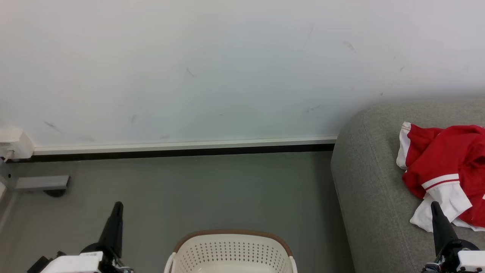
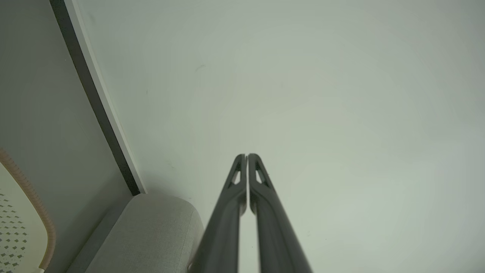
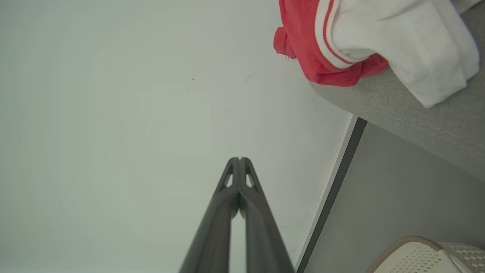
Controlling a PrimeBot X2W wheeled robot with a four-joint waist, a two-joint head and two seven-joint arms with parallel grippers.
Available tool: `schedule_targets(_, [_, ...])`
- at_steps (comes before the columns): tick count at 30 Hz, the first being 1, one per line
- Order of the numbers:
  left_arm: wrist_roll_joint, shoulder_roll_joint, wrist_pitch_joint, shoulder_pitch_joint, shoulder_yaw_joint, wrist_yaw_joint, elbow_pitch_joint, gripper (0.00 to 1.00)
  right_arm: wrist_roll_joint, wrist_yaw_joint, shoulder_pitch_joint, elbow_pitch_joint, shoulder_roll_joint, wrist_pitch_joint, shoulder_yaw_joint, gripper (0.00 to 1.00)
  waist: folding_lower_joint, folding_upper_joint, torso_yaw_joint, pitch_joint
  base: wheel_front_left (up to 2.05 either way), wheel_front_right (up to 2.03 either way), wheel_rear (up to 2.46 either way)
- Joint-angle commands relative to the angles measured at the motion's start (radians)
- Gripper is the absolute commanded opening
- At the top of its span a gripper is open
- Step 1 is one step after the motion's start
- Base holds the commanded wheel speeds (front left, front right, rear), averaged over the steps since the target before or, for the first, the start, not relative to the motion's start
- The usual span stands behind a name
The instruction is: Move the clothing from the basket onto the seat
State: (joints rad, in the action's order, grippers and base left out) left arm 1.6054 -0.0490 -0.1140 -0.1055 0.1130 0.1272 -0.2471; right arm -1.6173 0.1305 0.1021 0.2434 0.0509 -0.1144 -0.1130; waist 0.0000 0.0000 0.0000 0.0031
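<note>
Red clothing [image 1: 447,167] with white cuffs and stripe trim lies crumpled on the grey seat [image 1: 371,182] at the right; the right wrist view shows the clothing [image 3: 341,38] on the seat [image 3: 416,110] too. The cream basket [image 1: 231,252] with a brown rim stands on the floor at the bottom centre, and what I see of its inside holds nothing. My left gripper [image 1: 118,204] is shut and points level at the wall, left of the basket. My right gripper [image 1: 434,204] is shut and empty, its tip in front of a white cuff. Both wrist views show fingertips pressed together [image 2: 246,155] [image 3: 239,159].
A white wall with a dark skirting strip [image 1: 182,151] runs behind the grey floor. A white wall box [image 1: 13,146] and a grey bracket [image 1: 41,184] sit at the far left. Bare floor lies between basket and wall.
</note>
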Motion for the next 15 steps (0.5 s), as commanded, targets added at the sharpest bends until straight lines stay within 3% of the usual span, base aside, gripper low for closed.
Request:
schedule_targets(1, [0.014,-0.002,-0.004,-0.008,0.002,0.007,0.004,0.00,0.009,0.000,0.013,0.002,-0.001,-0.003,-0.005,0.00,0.0000,0.0000,0.000,0.000,0.00,0.00,0.00])
schedule_targets(15, [0.014,-0.002,-0.004,-0.008,0.002,0.006,0.004,0.00,0.007,0.000,0.013,0.002,-0.001,-0.003,-0.005,0.00,0.0000,0.0000,0.000,0.000,0.00,0.00,0.00])
